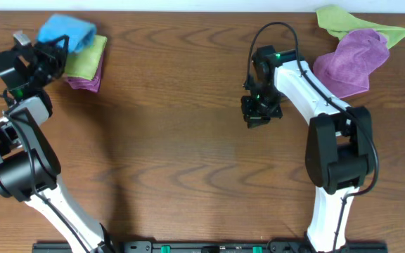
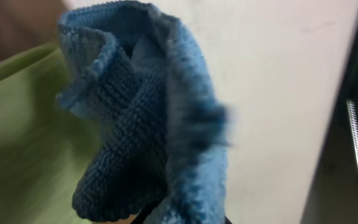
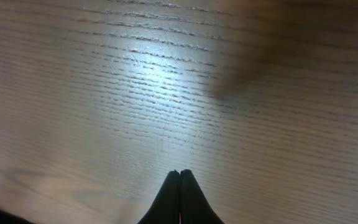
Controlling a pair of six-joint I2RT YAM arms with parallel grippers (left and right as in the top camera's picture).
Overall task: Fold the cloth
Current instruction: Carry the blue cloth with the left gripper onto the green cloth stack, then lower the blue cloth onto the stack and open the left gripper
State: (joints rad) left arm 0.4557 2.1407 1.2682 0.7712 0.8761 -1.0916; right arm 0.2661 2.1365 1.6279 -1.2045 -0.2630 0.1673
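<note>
Cloths (image 1: 350,63) total five: blue cloth (image 1: 65,29) in left tool (image 1: 59,48), four on table (image 1: 174,140).

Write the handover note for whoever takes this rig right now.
Left gripper: holding the blue cloth. The cloth is held in the air above the folded green cloth and folded purple cloth.
Right gripper: shut, empty, over bare table.
Done: two cloths appear folded and stacked.
To do: settle the blue one, then fold the loose purple cloth and loose green cloth at far right.
</note>
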